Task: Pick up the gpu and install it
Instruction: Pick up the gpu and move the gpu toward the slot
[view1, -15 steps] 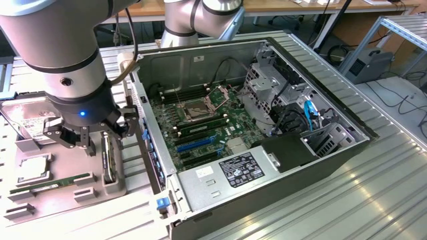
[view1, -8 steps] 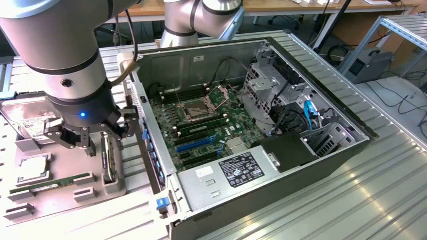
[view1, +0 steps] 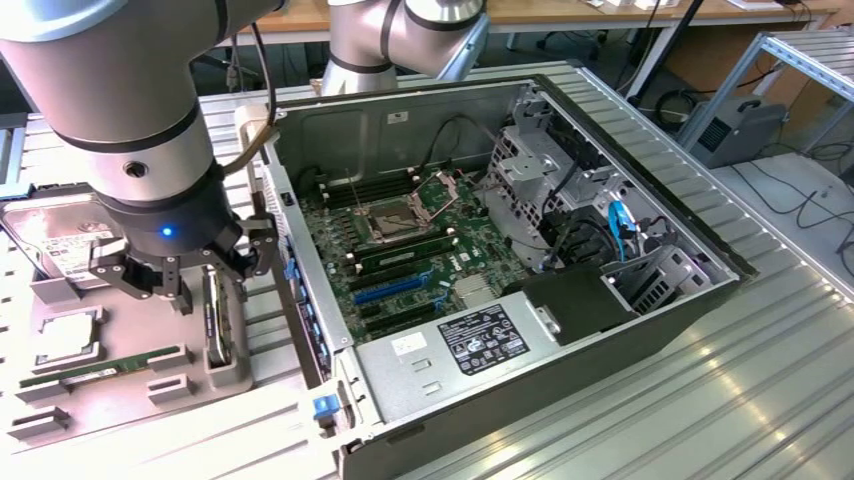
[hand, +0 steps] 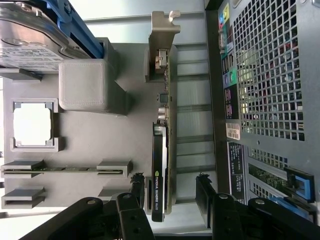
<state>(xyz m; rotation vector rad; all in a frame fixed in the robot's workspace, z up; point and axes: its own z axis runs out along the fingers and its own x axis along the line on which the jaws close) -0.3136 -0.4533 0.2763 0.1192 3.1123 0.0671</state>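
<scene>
The gpu (view1: 214, 322) stands on its long edge in a slot of the grey parts tray (view1: 160, 400), at the exterior view's left beside the open computer case (view1: 534, 330). In the wrist view the gpu (hand: 161, 155) shows a dark face, a green board edge and a silvery bracket (hand: 163, 30) at its far end. My gripper (view1: 204, 292) hovers just above the card and is open. Its two dark fingers (hand: 137, 189) stand on either side of the gpu's near end without touching it, so my gripper (hand: 170, 192) holds nothing.
The tray also holds a hard drive (view1: 54, 240), a CPU (view1: 64, 338) and a RAM stick (view1: 100, 368). The case lies on its side with the motherboard (view1: 400, 250) and blue slots (view1: 387, 285) exposed. Its perforated rear wall (hand: 270, 90) stands close beside the gpu.
</scene>
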